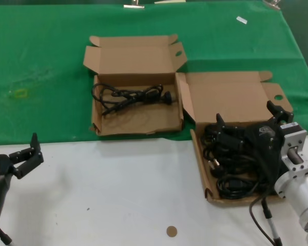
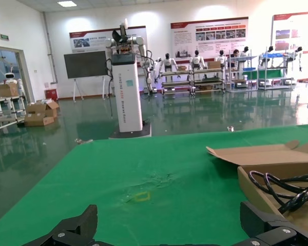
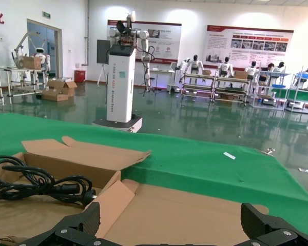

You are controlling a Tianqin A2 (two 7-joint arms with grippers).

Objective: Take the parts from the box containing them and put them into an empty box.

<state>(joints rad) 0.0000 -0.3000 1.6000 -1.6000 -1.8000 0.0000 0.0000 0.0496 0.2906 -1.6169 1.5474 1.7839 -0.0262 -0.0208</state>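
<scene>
Right gripper [image 1: 246, 125], fingers spread and released, poised low over the black cables [image 1: 235, 164] heaped in the near-right box [image 1: 199, 154], whose left side wall leans outward and whose lid lies open toward the far side on the green cloth [image 1: 41, 66]; whether the fingertips touch the cables cannot be told. Just to the left and farther back stands the second box [image 1: 100, 125], walls upright, lid flap with a round hole raised behind it; a single black cable [image 1: 131, 96] lies coiled in its far half, so this box is not bare. The two boxes sit just beside each other, the second wholly on the cloth, the first straddling the cloth's near edge and the white tabletop [image 1: 118, 189]. Left gripper [image 1: 26, 156], fingers likewise apart and holding nothing, hangs idle at the near-left over the white surface, well apart from both boxes. A small brown disc [image 1: 171, 231] rests on the white tabletop at the near edge.
</scene>
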